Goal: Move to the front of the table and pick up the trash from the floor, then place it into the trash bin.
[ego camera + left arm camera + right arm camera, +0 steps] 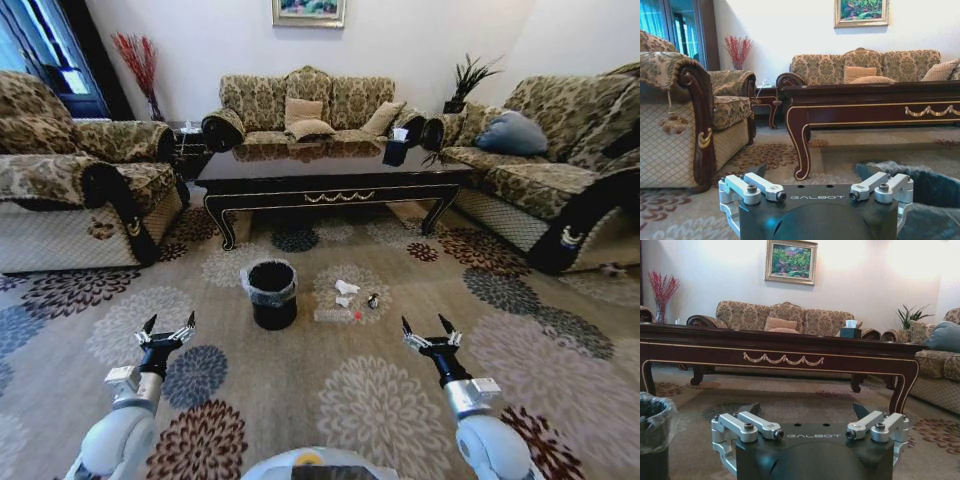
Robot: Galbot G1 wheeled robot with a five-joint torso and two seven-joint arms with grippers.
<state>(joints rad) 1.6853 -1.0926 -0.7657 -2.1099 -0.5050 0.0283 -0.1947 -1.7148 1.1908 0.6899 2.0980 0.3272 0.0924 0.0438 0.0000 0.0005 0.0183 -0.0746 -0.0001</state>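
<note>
Here both grippers, left (168,327) and right (430,326), hover wide apart, "GALBOT" printed on each; trash (345,295) lies right of the trash bin (271,293), near the table (330,180).

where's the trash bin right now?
In the head view, the trash bin stands on the carpet in front of the table, just left of the trash.

I have both arms reaching forward and low in the head view, wrists roughly level with each other and well apart. My left tool (168,327) has its two dark fingers spread wide with nothing between them. My right tool (430,326) mirrors it, fingers parted and bare, pointing ahead.
</note>
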